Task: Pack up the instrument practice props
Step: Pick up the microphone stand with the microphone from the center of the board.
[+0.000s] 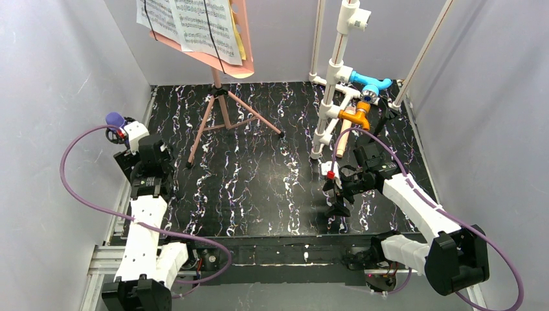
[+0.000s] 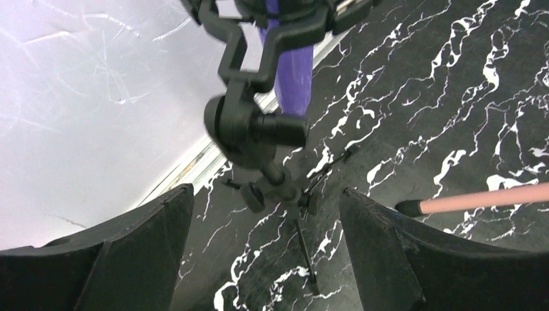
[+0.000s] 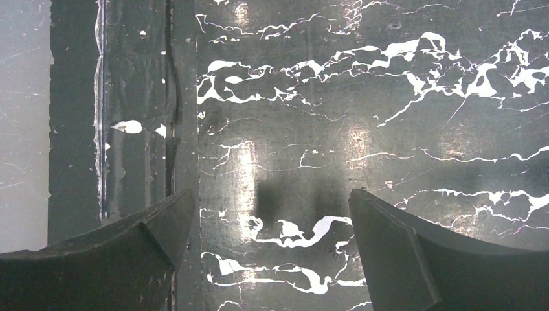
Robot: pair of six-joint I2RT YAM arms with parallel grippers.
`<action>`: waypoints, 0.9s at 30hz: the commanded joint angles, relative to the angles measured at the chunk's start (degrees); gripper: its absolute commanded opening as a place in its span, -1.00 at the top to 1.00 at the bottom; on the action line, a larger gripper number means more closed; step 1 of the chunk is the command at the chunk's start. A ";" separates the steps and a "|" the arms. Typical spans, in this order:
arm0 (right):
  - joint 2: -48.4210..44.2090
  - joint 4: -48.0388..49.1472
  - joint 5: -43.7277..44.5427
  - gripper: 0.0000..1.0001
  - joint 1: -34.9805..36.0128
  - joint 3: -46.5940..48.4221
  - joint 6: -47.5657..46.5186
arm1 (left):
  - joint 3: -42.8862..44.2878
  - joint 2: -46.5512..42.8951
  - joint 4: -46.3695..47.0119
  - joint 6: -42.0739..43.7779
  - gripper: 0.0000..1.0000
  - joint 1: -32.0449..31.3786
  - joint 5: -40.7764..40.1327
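A purple microphone [image 2: 294, 65] sits in a black clip on a small black tripod [image 2: 256, 126] by the left wall; from above only its purple head [image 1: 115, 120] shows. My left gripper [image 2: 265, 191] is open, its fingers either side of the tripod's lower stem and touching nothing; in the top view it [image 1: 127, 133] is right beside the microphone. The pink sheet-music holder [image 1: 223, 61] stands on its tripod legs at the back, with printed music pages [image 1: 194, 23] strapped on it. A beige tube is by the pipe frame. My right gripper [image 3: 272, 194] hangs open above bare mat [image 1: 336, 194].
A white pipe frame [image 1: 336, 71] with blue and orange fittings stands at the back right, just behind my right arm. One pink stand leg [image 2: 479, 197] ends near my left gripper. White walls close in the marbled black mat [image 1: 259, 188] on the left, back and right.
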 commanded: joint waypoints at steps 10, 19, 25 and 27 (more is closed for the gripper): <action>-0.06 0.22 0.16 -0.97 0.27 0.21 0.58 | -8.35 6.23 24.96 8.65 -0.37 6.32 4.85; 0.77 0.06 0.72 -0.97 0.19 0.35 0.80 | -8.07 11.98 32.39 9.13 -0.03 9.01 9.27; 1.53 -0.03 1.04 -0.97 0.18 0.56 0.96 | -9.22 10.88 33.72 13.15 0.93 9.05 9.36; 1.62 0.04 1.16 -0.97 0.18 0.56 1.10 | -9.80 9.37 33.68 13.76 1.00 8.99 9.17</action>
